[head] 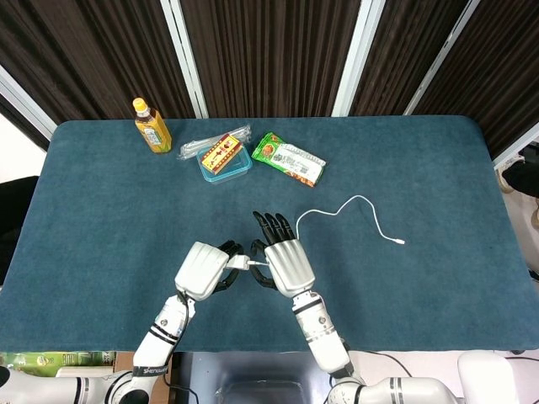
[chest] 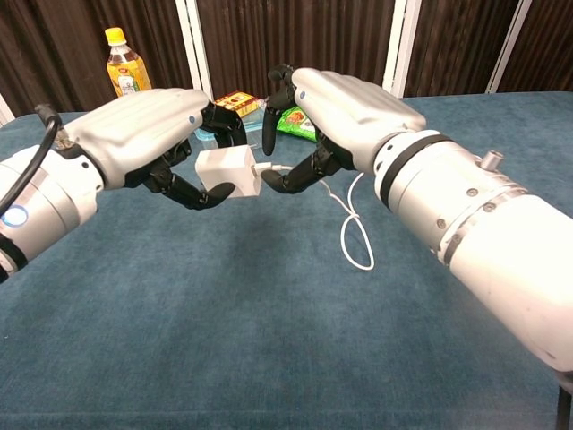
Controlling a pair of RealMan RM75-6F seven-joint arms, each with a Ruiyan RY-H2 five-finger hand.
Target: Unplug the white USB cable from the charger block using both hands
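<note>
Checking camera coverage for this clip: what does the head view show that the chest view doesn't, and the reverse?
Only the head view shows the cable's far plug end lying on the table and the whole tabletop. Only the chest view shows the charger block clearly, held off the table by the left hand, with the right hand's fingertips at the plug. Both show the hands, cable, bottle, container and snack packet.
</note>
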